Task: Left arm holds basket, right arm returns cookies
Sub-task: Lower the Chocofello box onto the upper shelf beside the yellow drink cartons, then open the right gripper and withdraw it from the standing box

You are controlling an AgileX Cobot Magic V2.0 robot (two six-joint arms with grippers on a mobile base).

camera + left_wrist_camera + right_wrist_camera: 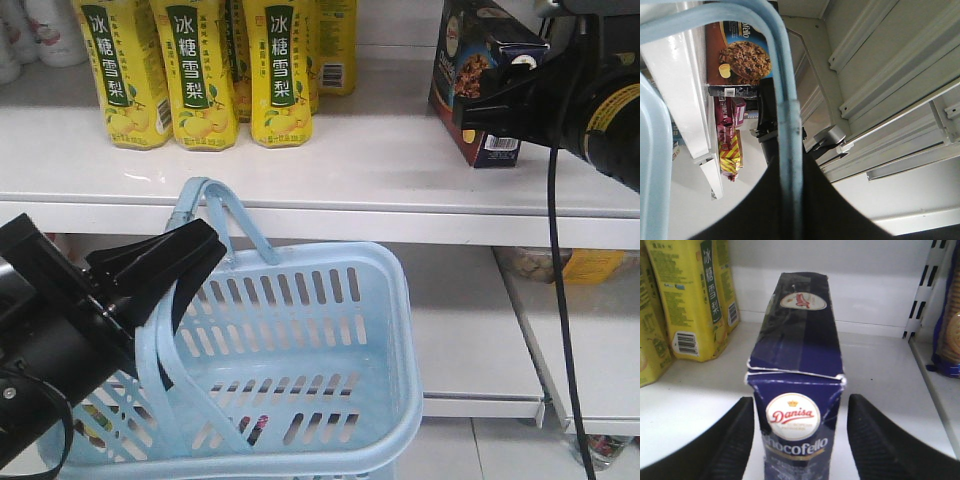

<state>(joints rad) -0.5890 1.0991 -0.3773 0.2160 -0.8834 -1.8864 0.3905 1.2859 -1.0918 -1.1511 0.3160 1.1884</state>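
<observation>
The light blue basket (400, 290) hangs below the white shelf, and my left gripper (195, 255) is shut on one of its hoop handles (215, 205). In the left wrist view the handle (785, 100) runs straight up between the black jaws of the left gripper (790, 200). The navy cookies box (470, 70) stands upright on the shelf at the right. My right gripper (500, 95) is open around it. The right wrist view shows the cookies (797, 340) between the two fingers of the right gripper (801, 401), with white shelf showing on both sides.
Yellow pear-drink bottles (200, 70) stand in a row on the white shelf (350, 170), left of the box, with bare shelf between. A slotted shelf upright (922, 290) and blue packet (947, 340) lie to the right. A black cable (552, 250) hangs down.
</observation>
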